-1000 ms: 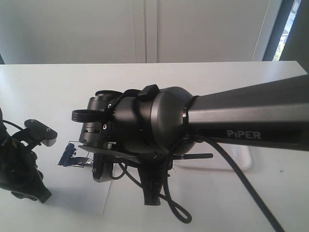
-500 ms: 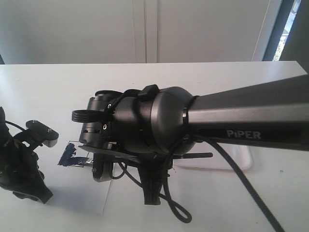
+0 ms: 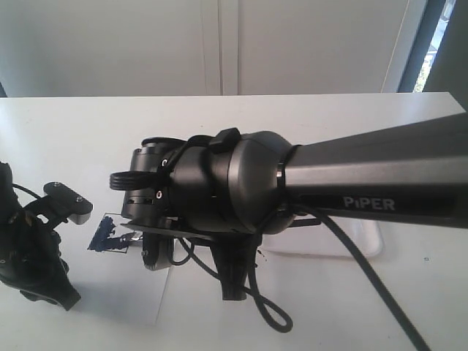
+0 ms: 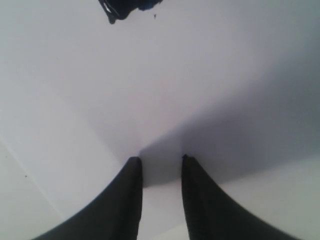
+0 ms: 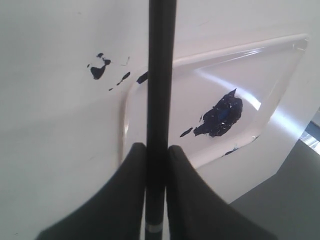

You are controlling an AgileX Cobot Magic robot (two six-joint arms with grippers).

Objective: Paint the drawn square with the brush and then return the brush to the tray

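Note:
My right gripper (image 5: 157,146) is shut on the black handle of the brush (image 5: 161,75). The handle runs out over the near rim of the glossy tray (image 5: 235,50), which has a dark blue paint blob (image 5: 220,116) in its middle. In the exterior view the right arm's wrist (image 3: 212,190) hides that gripper. Only the brush's two ends show, the tip end (image 3: 134,239) at the drawn square (image 3: 108,235), which is smeared with dark blue. My left gripper (image 4: 159,159) hangs open and empty over the white paper (image 4: 100,100).
The white paper sheet (image 3: 124,289) lies at the table's front left, with the left arm (image 3: 33,256) at its left edge. The tray (image 3: 358,245) sits right of the sheet, mostly behind the right arm. Blue paint spots (image 5: 98,70) mark the table beside the tray.
The right wrist has lifted slightly and the brush handle's far end has risen a little. The left arm has edged slightly toward the square.

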